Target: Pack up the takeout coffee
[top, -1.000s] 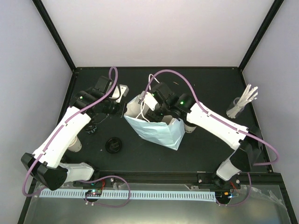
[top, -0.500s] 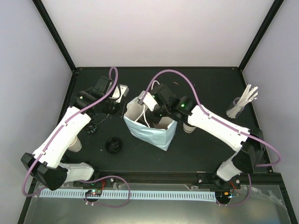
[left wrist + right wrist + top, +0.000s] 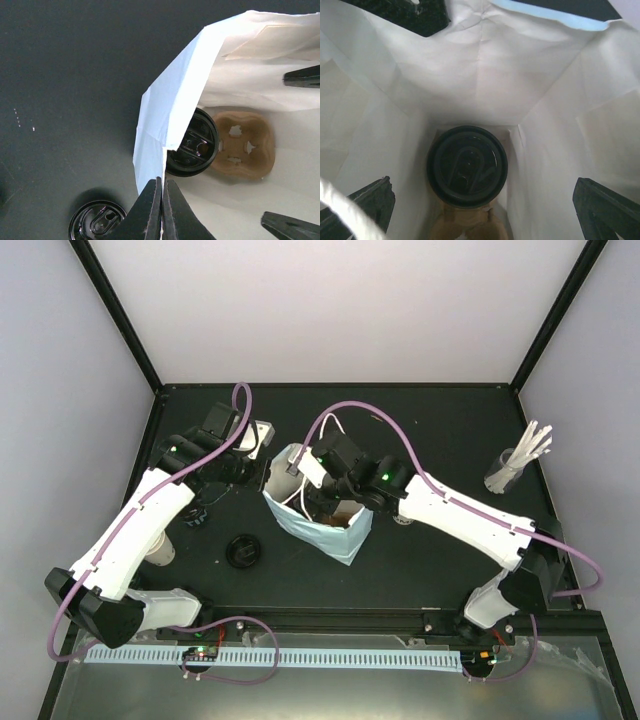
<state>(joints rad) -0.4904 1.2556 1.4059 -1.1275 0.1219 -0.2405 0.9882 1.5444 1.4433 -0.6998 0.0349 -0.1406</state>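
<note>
Black table (image 3: pixel 450 430), blue bag (image 3: pixel 318 530) standing open between the arms.
Wrist views are showing the lidded cup (image 3: pixel 466 172) and carrier (image 3: pixel 245 145) inside; left claw (image 3: pixel 162 189) is pinching its rim, right claw (image 3: pixel 482 210) hanging spread, empty.

- Light-blue paper bag (image 3: pixel 315 533): pale blue outside, plain white inside.
- Black round plastic lid (image 3: pixel 466 166): glossy, unpatterned.
- Brown moulded-pulp cup carrier (image 3: pixel 245 145): uniform tan-brown.
- Black table (image 3: pixel 440 430): matte, plain.
</note>
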